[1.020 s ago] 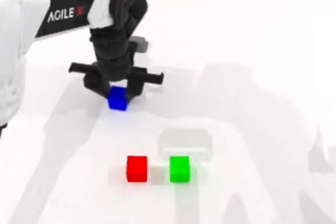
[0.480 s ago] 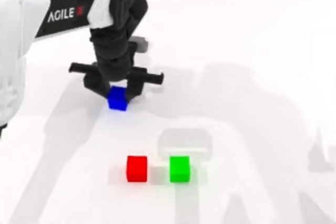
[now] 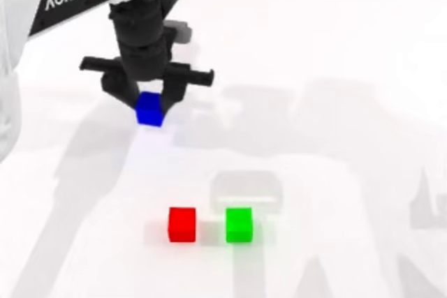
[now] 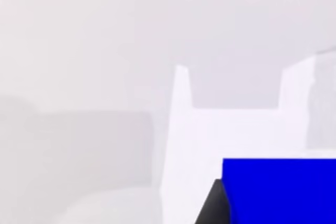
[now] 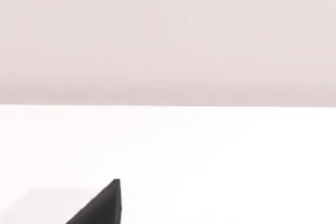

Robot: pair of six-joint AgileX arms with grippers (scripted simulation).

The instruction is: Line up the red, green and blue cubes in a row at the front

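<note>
Since a second ago the left gripper (image 3: 149,102) has lifted, its fingers clamped on the blue cube (image 3: 149,109) above the tabletop's back left. The red cube (image 3: 182,224) and green cube (image 3: 239,225) sit frontward; right arm unseen.

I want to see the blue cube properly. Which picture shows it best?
The top view: the whole blue cube shows there, held in the left gripper, with the table around it. The left wrist view shows only part of it at the picture's edge. The right wrist view shows none of it.
</note>
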